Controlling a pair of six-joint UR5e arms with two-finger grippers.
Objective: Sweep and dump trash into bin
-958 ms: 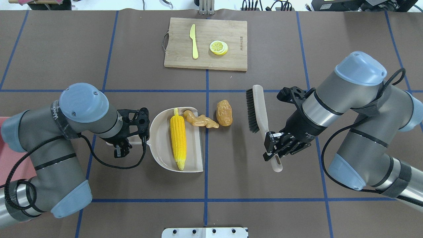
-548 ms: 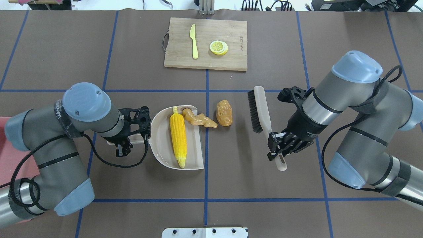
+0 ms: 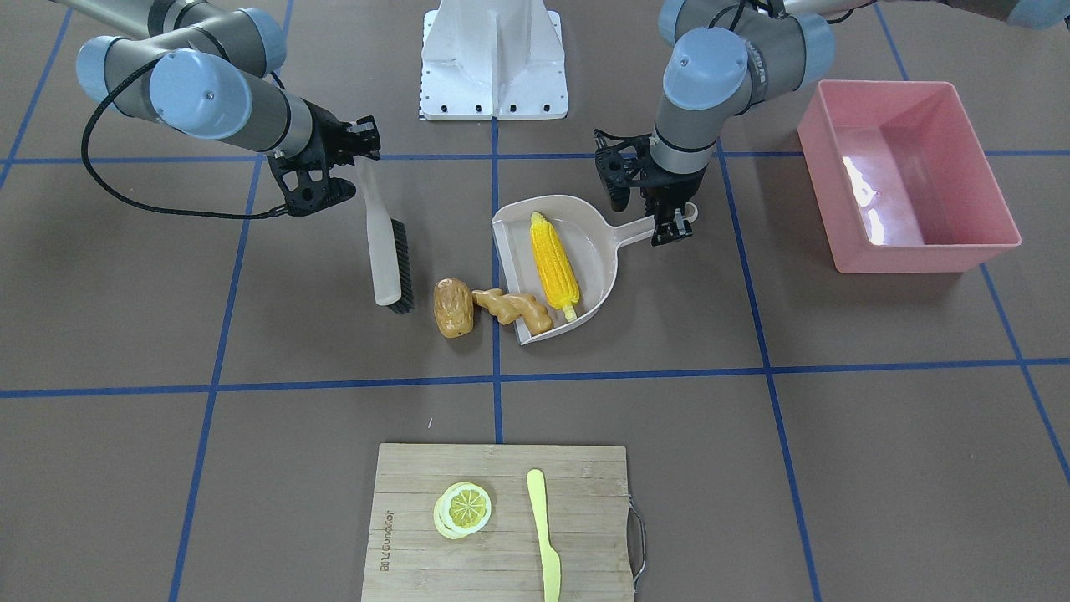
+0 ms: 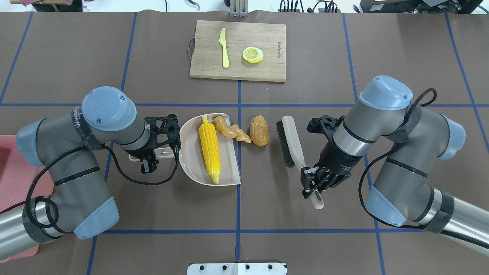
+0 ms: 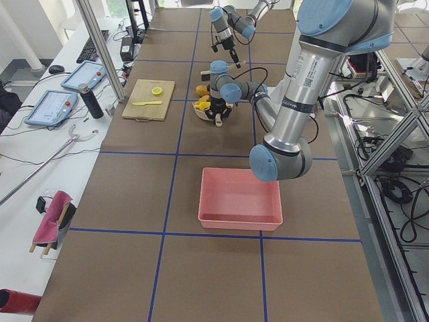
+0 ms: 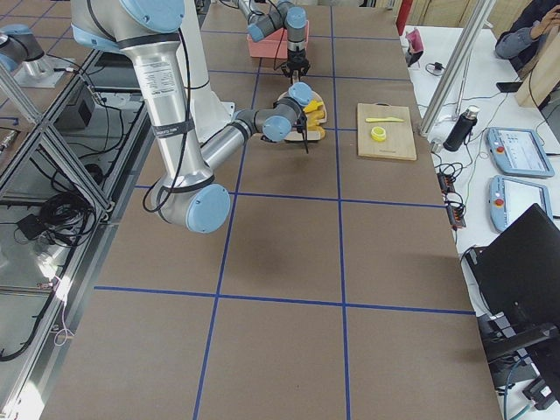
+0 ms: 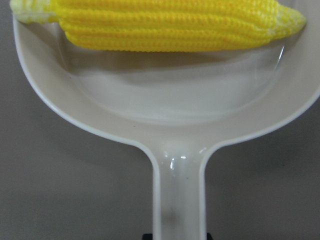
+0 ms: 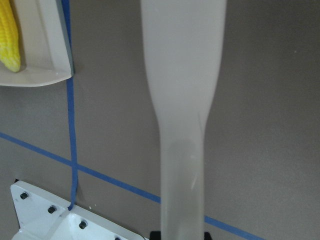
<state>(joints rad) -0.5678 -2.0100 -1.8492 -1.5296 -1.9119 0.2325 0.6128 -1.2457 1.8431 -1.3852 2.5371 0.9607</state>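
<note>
The yellow corn cob [image 4: 210, 152] lies inside the beige dustpan [image 4: 191, 160]. The tan ginger root [image 4: 229, 131] rests across the pan's open edge, and the brown potato [image 4: 259, 130] sits on the mat just right of it. My left gripper [image 4: 153, 158] is shut on the dustpan's handle [image 7: 179, 200]. My right gripper [image 4: 311, 183] is shut on the handle [image 8: 182, 125] of a beige brush [image 4: 290, 143], whose black bristles face the potato a short gap away. The pink bin [image 3: 928, 255] stands on the robot's far left, with nothing inside.
A wooden cutting board [image 4: 267, 68] lies at the table's far middle, carrying a lemon slice [image 4: 252, 54] and a pale yellow knife [image 4: 224, 47]. A white mount plate [image 4: 237, 268] sits at the near edge. Blue tape lines cross the brown mat.
The right arm has moved down, bringing the brush closer to the mat. The left arm has pushed the dustpan slightly right, and the ginger has shifted with it.
</note>
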